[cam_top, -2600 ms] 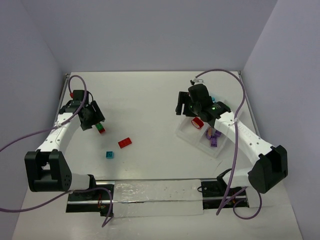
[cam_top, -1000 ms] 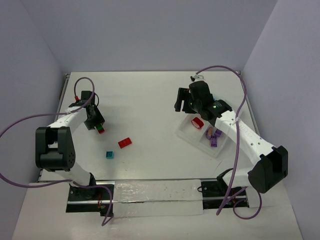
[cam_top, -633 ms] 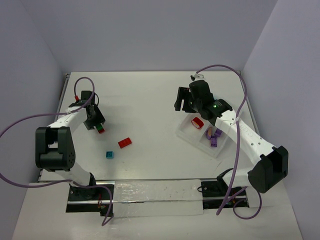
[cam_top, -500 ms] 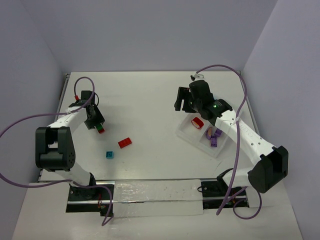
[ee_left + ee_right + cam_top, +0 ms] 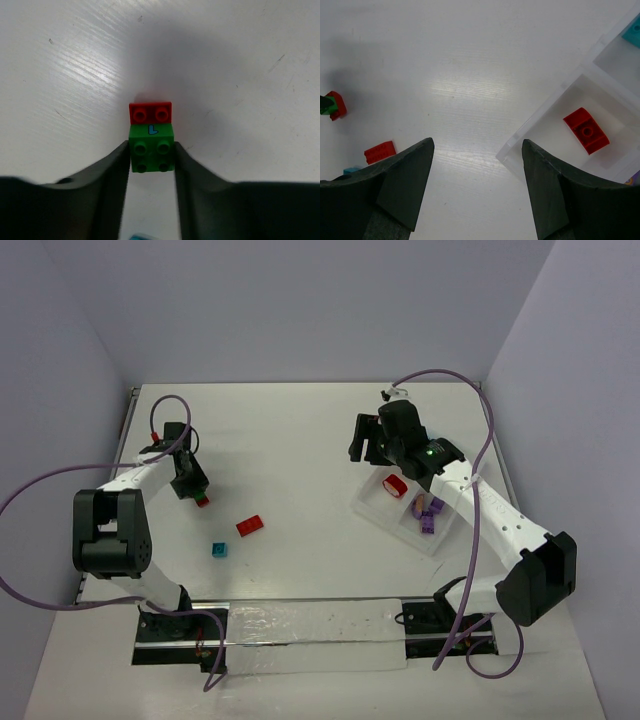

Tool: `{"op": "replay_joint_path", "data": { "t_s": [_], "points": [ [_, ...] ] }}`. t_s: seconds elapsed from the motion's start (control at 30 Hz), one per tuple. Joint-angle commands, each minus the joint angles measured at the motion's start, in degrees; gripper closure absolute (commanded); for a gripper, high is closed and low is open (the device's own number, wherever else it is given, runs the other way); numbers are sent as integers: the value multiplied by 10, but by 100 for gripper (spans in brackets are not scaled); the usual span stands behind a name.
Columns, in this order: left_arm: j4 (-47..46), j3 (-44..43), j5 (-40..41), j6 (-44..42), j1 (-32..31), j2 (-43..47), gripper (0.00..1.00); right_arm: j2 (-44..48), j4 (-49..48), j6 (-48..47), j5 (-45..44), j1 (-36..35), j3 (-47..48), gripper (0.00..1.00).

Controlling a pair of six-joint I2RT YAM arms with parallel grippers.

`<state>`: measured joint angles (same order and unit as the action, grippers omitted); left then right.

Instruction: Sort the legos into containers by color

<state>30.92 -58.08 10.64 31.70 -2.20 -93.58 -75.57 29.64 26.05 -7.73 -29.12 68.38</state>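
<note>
My left gripper (image 5: 193, 489) is shut on a green brick (image 5: 151, 155), with a finger pressed to each side of it. A small red brick (image 5: 150, 113) sits joined to its far side; both are low at the table's left (image 5: 202, 500). My right gripper (image 5: 476, 150) is wide open and empty above the left edge of the white tray (image 5: 366, 506). One compartment holds a red brick (image 5: 586, 130) (image 5: 396, 485), another purple bricks (image 5: 430, 513), and a third a teal brick (image 5: 634, 31).
A loose red brick (image 5: 250, 525) (image 5: 380, 151) and a loose teal brick (image 5: 218, 549) lie on the white table between the arms, left of centre. Purple cables loop off both arms. Walls close in the table on three sides.
The left arm has folded back and its gripper has come down around the green brick. The right gripper has drawn slightly back from the red brick in the tray. Little has moved in the last second.
</note>
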Motion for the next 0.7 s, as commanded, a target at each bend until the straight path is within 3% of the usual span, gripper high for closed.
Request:
{"op": "replay_joint_path", "data": {
  "t_s": [0.0, 0.03, 0.13, 0.33, 0.53, 0.67],
  "points": [
    [-20, -5, -6, -5, 1, 2, 67, 11, -7, -4, -12, -3, 32, 22],
    [-20, -5, -6, -5, 1, 2, 80, 13, -8, -4, -13, -3, 31, 22],
    [-11, -13, -7, -6, 1, 1, 100, 13, -8, -3, -16, -3, 30, 22],
    [33, -84, -57, -17, 1, 42, 100, 5, -7, -5, -8, -3, 46, 22],
    [42, -194, -243, -29, 1, 99, 100, -14, 1, -19, 18, -3, 97, 22],
    [-11, -215, -442, -24, 0, 127, 100, -34, 28, -56, 41, -3, 152, 22]
  ]
}}
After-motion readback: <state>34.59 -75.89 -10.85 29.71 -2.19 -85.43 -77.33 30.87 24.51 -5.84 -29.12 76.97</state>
